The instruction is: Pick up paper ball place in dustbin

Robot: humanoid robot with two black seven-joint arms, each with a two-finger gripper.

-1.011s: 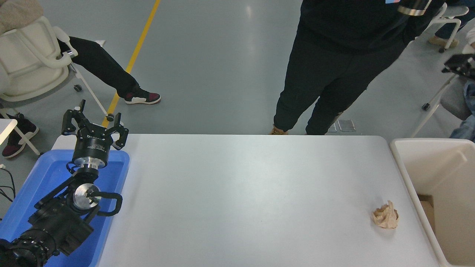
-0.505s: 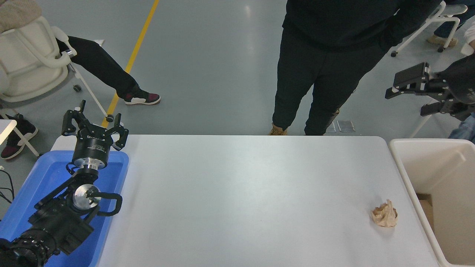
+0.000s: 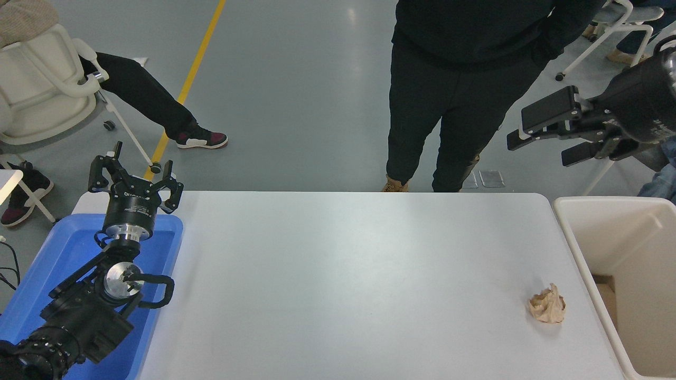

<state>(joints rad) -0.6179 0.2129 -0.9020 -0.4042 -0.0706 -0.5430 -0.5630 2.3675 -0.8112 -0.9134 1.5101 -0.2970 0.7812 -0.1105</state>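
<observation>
Right gripper point(image 3: 544, 132) swung further in from the right edge, jaws spread, high above the table point(image 3: 343, 264). Paper ball point(image 3: 547, 304) lay near the dustbin point(image 3: 581, 248). Left gripper point(image 3: 134, 177) parked, spread.

The dustbin point(image 3: 628, 248) runs off the right and bottom edges, so its floor is only partly seen. The right arm point(image 3: 641, 100) is cut by the right edge behind its wrist. The left arm point(image 3: 74, 316) covers much of the blue tray point(image 3: 163, 248) at the table's point(image 3: 343, 274) left edge. The standing person point(image 3: 454, 89) is cropped above the waist.
</observation>
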